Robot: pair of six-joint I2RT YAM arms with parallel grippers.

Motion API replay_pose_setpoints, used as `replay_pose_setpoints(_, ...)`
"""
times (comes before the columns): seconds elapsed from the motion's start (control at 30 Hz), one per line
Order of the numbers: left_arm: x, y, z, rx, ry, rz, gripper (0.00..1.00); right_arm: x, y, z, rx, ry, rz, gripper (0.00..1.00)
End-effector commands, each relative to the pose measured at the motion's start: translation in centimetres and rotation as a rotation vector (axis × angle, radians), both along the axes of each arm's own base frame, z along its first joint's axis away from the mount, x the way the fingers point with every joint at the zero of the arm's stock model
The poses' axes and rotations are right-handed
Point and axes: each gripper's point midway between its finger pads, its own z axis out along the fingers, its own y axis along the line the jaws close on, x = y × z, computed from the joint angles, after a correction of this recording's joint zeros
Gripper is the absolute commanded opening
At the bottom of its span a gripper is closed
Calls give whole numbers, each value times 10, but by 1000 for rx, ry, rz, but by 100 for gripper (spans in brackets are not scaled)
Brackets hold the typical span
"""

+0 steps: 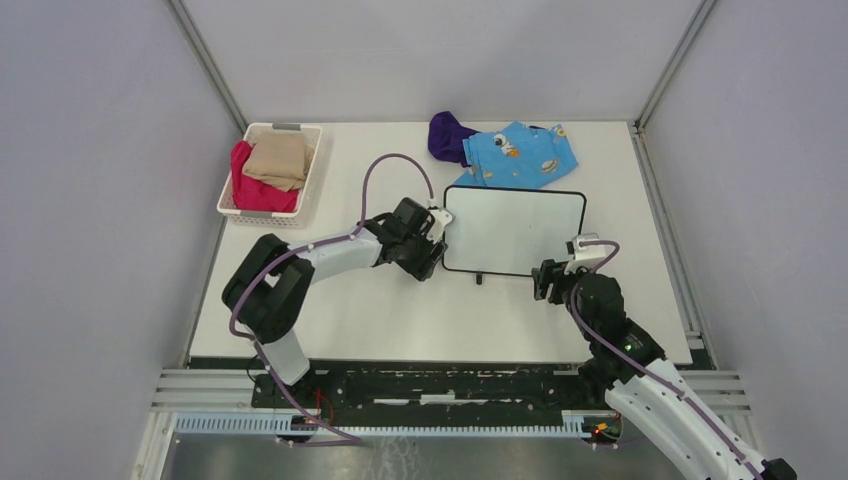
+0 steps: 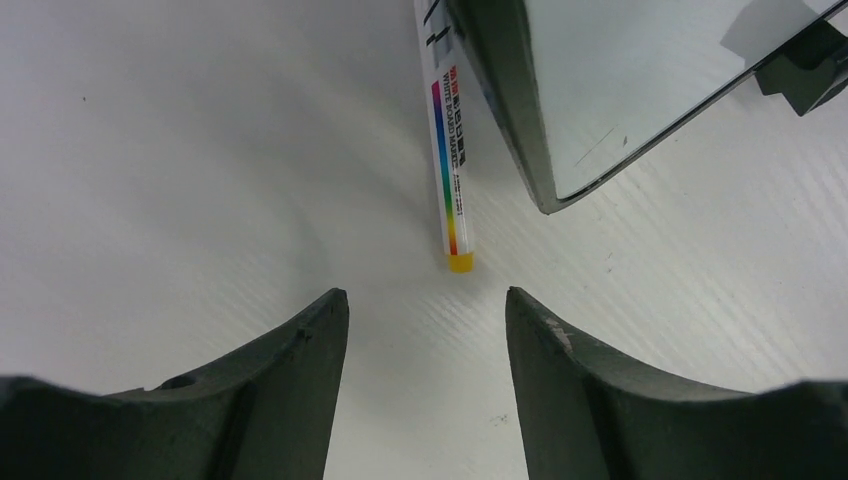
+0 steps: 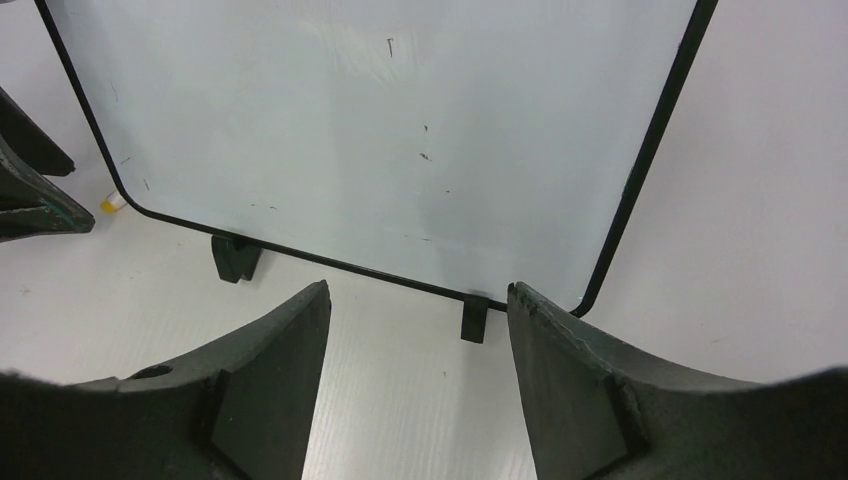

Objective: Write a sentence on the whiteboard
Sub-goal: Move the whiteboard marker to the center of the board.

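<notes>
**Top view.** Whiteboard lying face up near the middle of the table, blank, no sentence yet on it. Left gripper at the board's left edge; right gripper just off its near right corner. Marker not to be made out here, hidden beneath the left wrist. Basket of folded cloths at far left; blue patterned cloth just beyond the board's far edge.

**Left wrist view.** Fingers spread with nothing between them: open and empty, aimed at the marker lying on the table just beside the board's left frame, orange end cap nearest. Judged light, rigid, smooth and round, hence apt to roll or slip from a loose pinch; best taken across the barrel near its middle, clear of the frame. Far end cut off at the top of the view; writing end not identifiable.

**Right wrist view.** Fingers likewise apart and empty, near the board's near edge and its two black feet. Board judged light, stiff and slick, likely to slide under pen pressure; best steadied at the frame. Surface bare save faint specks, too small to read.
</notes>
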Motion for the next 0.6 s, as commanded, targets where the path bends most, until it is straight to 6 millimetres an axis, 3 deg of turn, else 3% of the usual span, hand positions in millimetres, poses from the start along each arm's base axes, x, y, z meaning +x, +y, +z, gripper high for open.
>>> replay_pose_setpoints(0.0,24,-20,17,-54,-106,-86,64,5,-1,30,26,-84,-10,70)
replay_pose_setpoints(0.57,26,-23,-7,-66,-89,-65,48,5,-5,32,25,-95,-30,70)
